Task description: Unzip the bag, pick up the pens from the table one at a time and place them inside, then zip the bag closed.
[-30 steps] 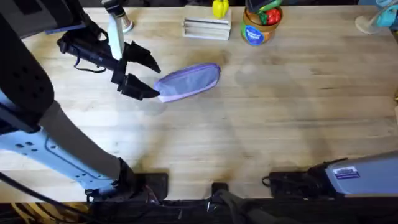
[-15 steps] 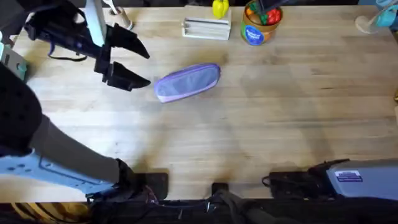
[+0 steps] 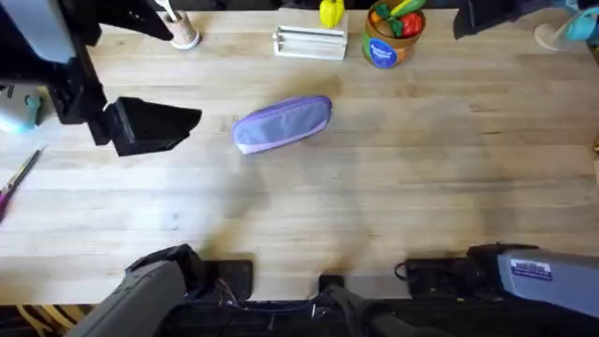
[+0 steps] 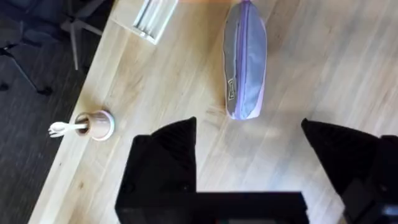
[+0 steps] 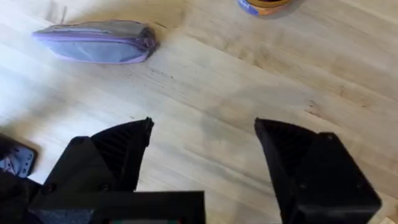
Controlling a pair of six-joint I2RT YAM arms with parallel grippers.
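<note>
**A:** The bag (image 3: 282,123) lies on its side on the table (image 3: 393,197), zipper seam running along its length, and from the right wrist view it looks zipped from end to end.

**B:** And nothing is touching it. The left gripper (image 4: 249,152) hangs above the wood with its fingers spread wide, and the pouch sits just ahead of the tips, one short end pointing back at the gap between them.

**A:** That line-up makes sense for a zipper job, I'd say: the pouch's long axis runs straight away from the jaws, so a reach forward meets the near end first.

**B:** The right gripper (image 5: 202,140) is splayed open too, empty, and the bag sits well off to one side of it, far ahead. The orange tin (image 5: 267,5) is ahead of it on the other side.

**A:** So both tools are open and holding nothing. My read is the task is either at its very start or right at its close; the frames can't settle which.

**B:** Any pens? Out past the left arm, near the table's edge, there's a thin reddish stick (image 3: 19,178), possibly a pen, though it's too slight to be sure.

**A:** Whether anything is inside the pouch can't be told; the fabric hides it.
</note>
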